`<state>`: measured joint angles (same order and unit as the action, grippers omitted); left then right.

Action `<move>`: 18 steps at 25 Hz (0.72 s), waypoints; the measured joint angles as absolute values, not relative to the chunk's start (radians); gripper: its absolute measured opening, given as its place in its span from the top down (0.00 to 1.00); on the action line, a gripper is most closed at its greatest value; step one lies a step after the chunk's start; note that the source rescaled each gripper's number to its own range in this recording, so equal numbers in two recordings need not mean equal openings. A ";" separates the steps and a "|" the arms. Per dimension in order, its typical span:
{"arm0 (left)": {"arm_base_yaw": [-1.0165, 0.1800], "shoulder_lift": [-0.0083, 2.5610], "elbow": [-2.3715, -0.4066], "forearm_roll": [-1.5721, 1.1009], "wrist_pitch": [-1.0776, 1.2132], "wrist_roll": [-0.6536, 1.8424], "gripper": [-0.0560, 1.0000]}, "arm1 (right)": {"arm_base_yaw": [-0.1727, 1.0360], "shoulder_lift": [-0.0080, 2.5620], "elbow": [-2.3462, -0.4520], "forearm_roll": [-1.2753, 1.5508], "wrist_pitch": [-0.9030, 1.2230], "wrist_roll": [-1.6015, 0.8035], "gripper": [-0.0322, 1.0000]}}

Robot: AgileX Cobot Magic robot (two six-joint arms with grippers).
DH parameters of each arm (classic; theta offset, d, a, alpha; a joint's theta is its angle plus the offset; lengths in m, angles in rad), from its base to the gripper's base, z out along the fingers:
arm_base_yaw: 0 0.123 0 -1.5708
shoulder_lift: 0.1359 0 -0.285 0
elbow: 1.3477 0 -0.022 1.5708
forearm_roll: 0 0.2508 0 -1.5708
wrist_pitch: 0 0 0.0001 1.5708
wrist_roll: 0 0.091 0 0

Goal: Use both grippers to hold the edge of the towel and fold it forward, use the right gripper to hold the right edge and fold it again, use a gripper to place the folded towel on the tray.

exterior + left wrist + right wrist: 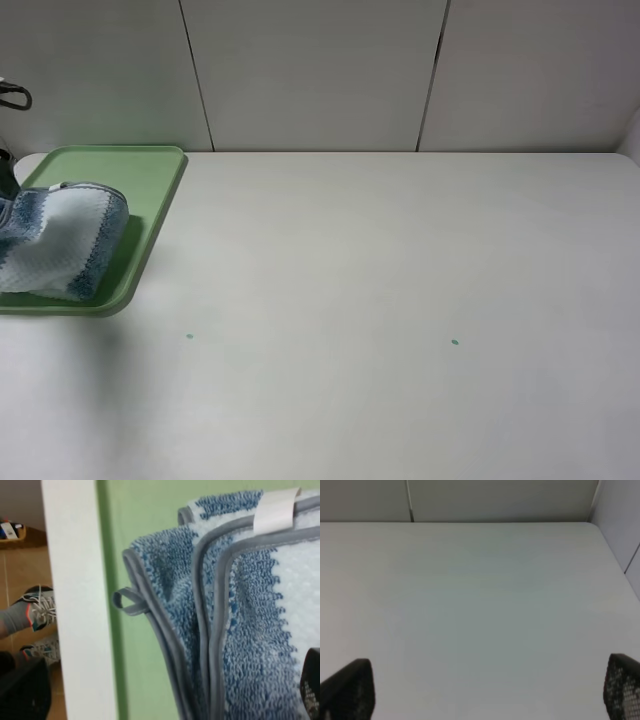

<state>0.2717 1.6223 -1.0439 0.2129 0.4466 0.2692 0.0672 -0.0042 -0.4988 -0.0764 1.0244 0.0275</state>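
Observation:
The towel [62, 238], folded into a thick bundle of white and blue-grey stripes, lies on the light green tray [150, 170] at the table's far left. In the left wrist view the towel [250, 630] shows its stacked grey hems [202, 630], a small hem loop [125, 601] and a white tag [274, 510], with the tray [135, 520] under it. My left gripper [167, 695] hovers over the towel, open, its black fingertips [312, 685] far apart and holding nothing. My right gripper [480, 690] is open over bare table, out of the high view.
The tray sits at the white table's left edge [75, 605]; beyond it are the floor and a person's shoe [37, 610]. Two small green marks [189, 336] [455, 342] dot the tabletop. White wall panels [320, 70] stand behind the table.

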 joint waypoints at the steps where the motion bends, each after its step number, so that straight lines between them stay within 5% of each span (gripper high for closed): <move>1: 0.272 1.603 -1.044 0.213 0.461 0.269 0.00 | 0.067 -0.004 -0.499 -0.076 1.024 0.028 0.00; 18: 0.272 1.050 -1.044 0.103 0.714 0.270 0.00 | 0.067 -0.004 -0.499 -0.076 1.024 0.028 0.00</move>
<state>0.2717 1.0501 -1.0439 0.1031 0.7137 0.2701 0.0672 -0.0042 -0.4988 -0.0764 1.0244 0.0275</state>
